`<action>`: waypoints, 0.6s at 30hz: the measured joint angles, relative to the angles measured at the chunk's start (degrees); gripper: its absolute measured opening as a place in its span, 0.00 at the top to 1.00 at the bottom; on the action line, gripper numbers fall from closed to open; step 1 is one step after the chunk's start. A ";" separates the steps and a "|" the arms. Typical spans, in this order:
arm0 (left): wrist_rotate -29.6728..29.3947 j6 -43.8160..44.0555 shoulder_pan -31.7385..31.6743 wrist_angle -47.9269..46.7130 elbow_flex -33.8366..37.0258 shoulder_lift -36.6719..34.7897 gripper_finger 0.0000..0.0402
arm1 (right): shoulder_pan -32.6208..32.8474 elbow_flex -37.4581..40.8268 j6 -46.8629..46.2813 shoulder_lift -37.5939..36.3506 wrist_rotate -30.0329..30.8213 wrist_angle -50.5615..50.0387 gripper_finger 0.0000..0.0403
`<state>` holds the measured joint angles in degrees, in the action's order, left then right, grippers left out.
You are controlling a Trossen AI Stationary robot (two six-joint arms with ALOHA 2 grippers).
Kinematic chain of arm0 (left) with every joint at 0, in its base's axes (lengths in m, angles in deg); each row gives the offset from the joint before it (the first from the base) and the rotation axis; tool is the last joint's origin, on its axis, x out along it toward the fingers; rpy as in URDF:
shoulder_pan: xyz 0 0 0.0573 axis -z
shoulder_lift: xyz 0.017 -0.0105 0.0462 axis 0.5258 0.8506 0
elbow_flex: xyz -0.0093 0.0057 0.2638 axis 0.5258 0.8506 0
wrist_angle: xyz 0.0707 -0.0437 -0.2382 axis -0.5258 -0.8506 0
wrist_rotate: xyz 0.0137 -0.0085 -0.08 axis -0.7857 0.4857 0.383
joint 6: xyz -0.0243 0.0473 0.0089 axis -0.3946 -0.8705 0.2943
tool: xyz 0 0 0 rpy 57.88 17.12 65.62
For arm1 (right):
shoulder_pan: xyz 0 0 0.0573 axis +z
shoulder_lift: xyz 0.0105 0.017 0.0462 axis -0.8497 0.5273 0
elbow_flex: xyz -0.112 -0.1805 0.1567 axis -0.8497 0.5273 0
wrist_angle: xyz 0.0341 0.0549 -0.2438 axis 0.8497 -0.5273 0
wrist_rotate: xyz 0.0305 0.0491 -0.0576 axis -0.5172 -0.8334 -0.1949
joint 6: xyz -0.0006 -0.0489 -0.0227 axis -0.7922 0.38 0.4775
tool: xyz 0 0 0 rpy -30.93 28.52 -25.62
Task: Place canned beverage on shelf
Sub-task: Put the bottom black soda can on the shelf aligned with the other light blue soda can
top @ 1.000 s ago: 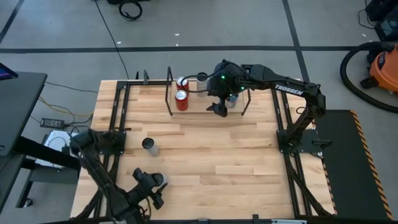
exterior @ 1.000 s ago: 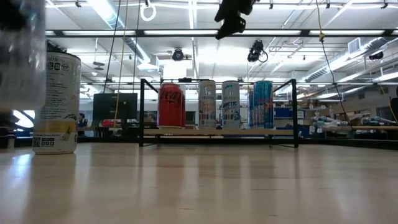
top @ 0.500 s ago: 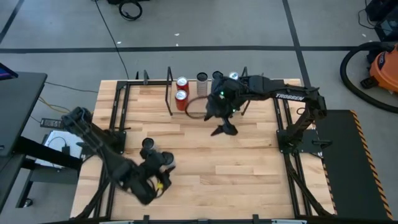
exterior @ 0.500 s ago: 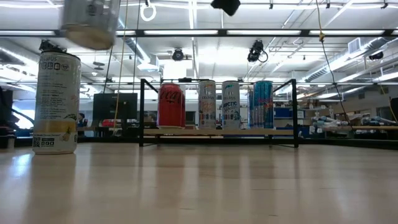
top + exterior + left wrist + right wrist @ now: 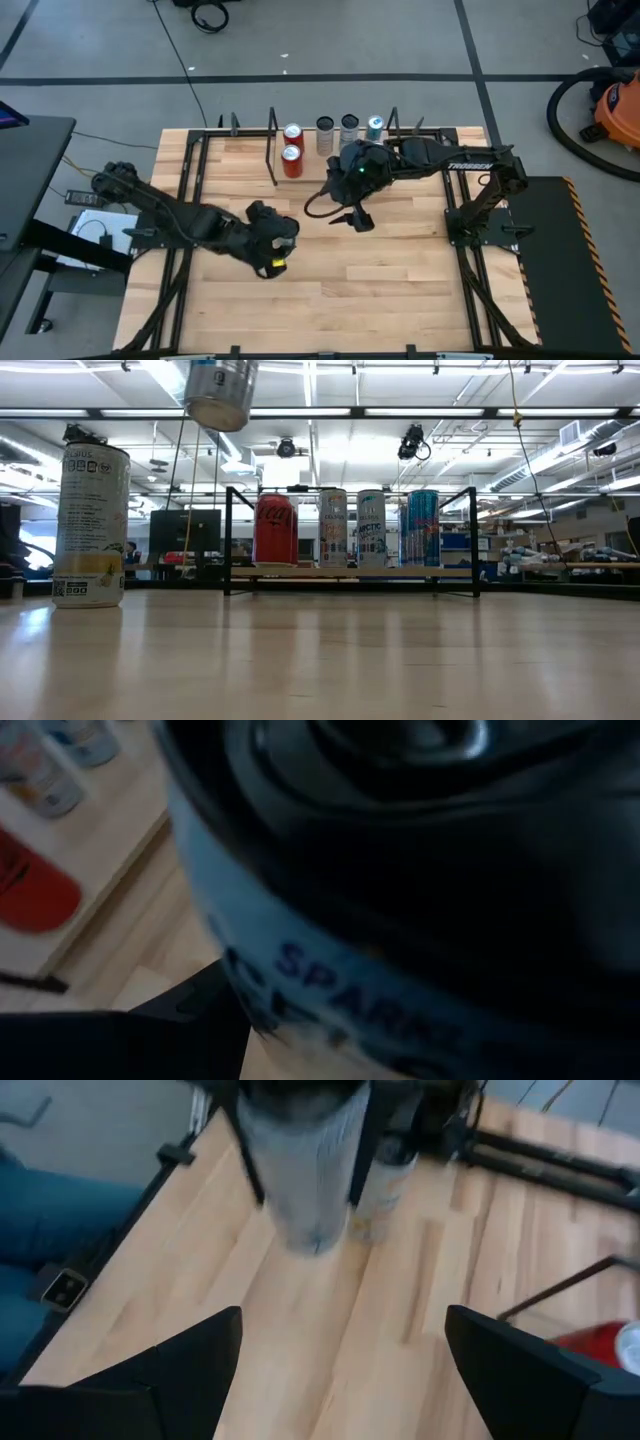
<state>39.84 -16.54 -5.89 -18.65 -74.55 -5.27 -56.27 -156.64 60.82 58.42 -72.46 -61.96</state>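
Observation:
My left gripper (image 5: 270,248) hangs over the middle left of the table, shut on a silver can (image 5: 221,392) that the right wrist view shows as a grey can (image 5: 305,1175). The can fills the left wrist view (image 5: 400,950). The shelf (image 5: 350,572) stands at the far edge on its black rod frame and bears two red cans (image 5: 275,530) and three tall cans (image 5: 371,528). My right gripper (image 5: 357,216) hangs open in front of the shelf (image 5: 330,150), with nothing between its fingers (image 5: 190,1365). My left gripper pinches the can's side wall, at its upper part (image 5: 262,1140), between the two fingers, one on either side. The fingers come from above, slanting down. The can hangs below them, a little tilted, its bottom (image 5: 216,420) well clear of the table.
A tall white and yellow can (image 5: 91,525) stands on the table at the left, just behind the held can in the right wrist view (image 5: 385,1180). Bare wood stretches between it and the shelf. Black rails (image 5: 190,190) run along the table's sides.
My left gripper has carried the can up and away from the near edge, toward the table's middle and the shelf, rolling as it went. My right gripper has drawn back from the shelf toward the near edge, its fingers staying apart.

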 joint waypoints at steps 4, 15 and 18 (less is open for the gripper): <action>3.49 -5.95 -4.00 0.44 0.00 0.00 0.34 | -0.04 0.00 -1.31 0.00 1.69 5.24 0.11; 14.22 -22.83 -14.48 7.08 0.00 0.00 0.34 | -0.04 0.00 -1.33 -0.28 3.01 10.21 0.11; 15.15 -25.41 -16.64 8.48 0.00 0.00 0.34 | -0.04 0.00 -1.00 -0.28 5.77 10.19 0.11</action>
<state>55.00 -41.95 -22.53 -10.16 -74.55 -5.27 -56.31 -156.64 59.82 58.14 -66.69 -51.77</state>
